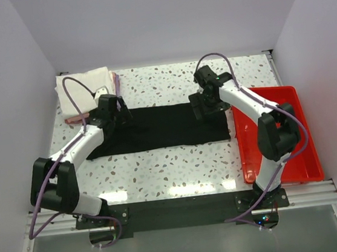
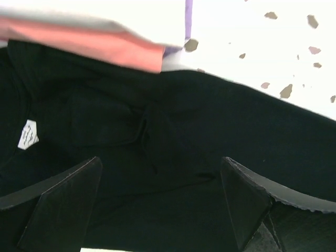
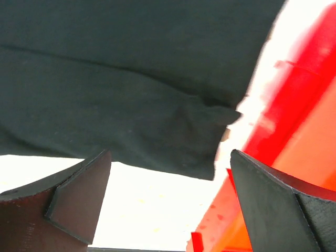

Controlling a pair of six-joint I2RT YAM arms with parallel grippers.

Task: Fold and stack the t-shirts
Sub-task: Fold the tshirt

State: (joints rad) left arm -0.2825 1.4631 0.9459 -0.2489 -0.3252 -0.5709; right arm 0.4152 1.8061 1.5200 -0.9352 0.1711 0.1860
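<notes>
The black t-shirt (image 1: 159, 128) lies folded lengthwise into a long band across the middle of the table. My left gripper (image 1: 120, 117) is open over its left end near the collar; in the left wrist view black cloth (image 2: 173, 157) and a white label (image 2: 28, 134) show between and beyond the fingers (image 2: 247, 205). My right gripper (image 1: 201, 107) is open over the shirt's far right corner (image 3: 199, 131), holding nothing. A stack of folded white and pink shirts (image 1: 85, 93) sits at the far left corner; its pink edge (image 2: 94, 47) shows in the left wrist view.
A red plastic tray (image 1: 279, 137) stands along the right side, close to the shirt's right edge, and shows in the right wrist view (image 3: 294, 136). White walls enclose the speckled table (image 1: 172, 162) on three sides. Purple cables loop off both arms.
</notes>
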